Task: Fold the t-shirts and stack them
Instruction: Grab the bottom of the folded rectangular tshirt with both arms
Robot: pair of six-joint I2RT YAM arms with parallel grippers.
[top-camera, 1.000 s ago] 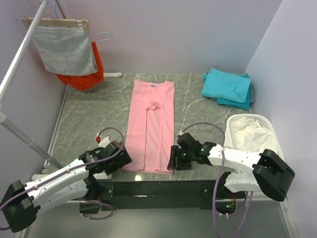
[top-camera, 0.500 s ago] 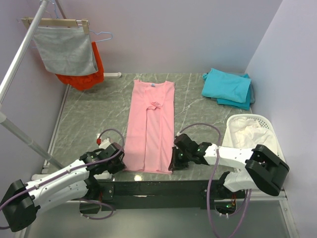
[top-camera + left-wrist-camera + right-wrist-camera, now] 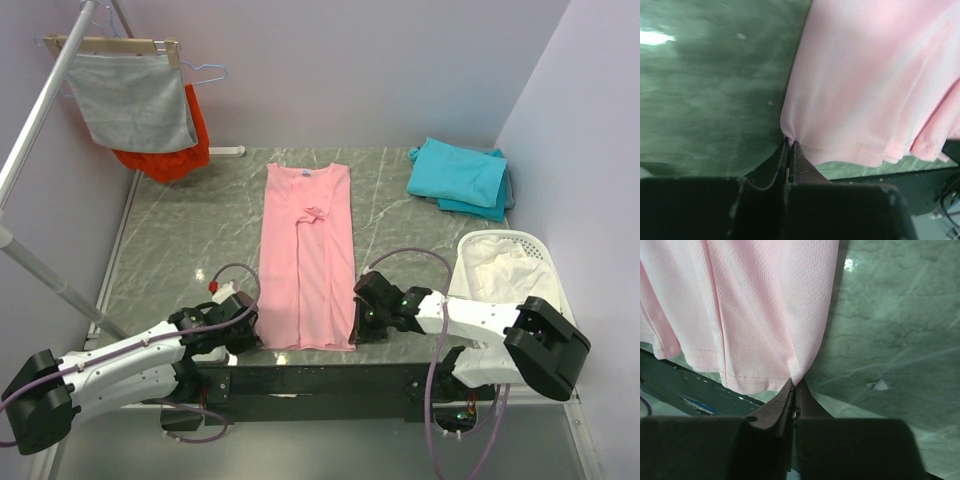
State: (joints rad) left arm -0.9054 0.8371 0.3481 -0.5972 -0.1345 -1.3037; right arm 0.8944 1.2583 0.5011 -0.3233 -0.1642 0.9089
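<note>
The grey-green marbled tabletop is the largest thing in view. The long light pink cotton t-shirt lies flat along its middle, folded into a narrow strip. The collar end points to the far wall and the hem lies at the table's near edge.

To the left of the pink t-shirt's hem, the white and black left arm reaches in low from the near corner. To the right of the hem, the white and black right arm does the same.

Right of the pink t-shirt, near its lower half, stands a white mesh laundry basket holding pale crumpled cloth. Far left of the shirt's collar end, a grey cloth hangs from a wooden hanger. An orange-red garment hangs partly behind it.

Right of the collar end, well apart from it, sits a stack of folded teal-turquoise t-shirts.

The left gripper is at the hem's left corner. Its jaws are pressed together with the pink fabric's corner pinched between the tips. The right gripper is at the hem's right corner. Its jaws are likewise closed tight on that corner, just above the stitched hem line.
</note>
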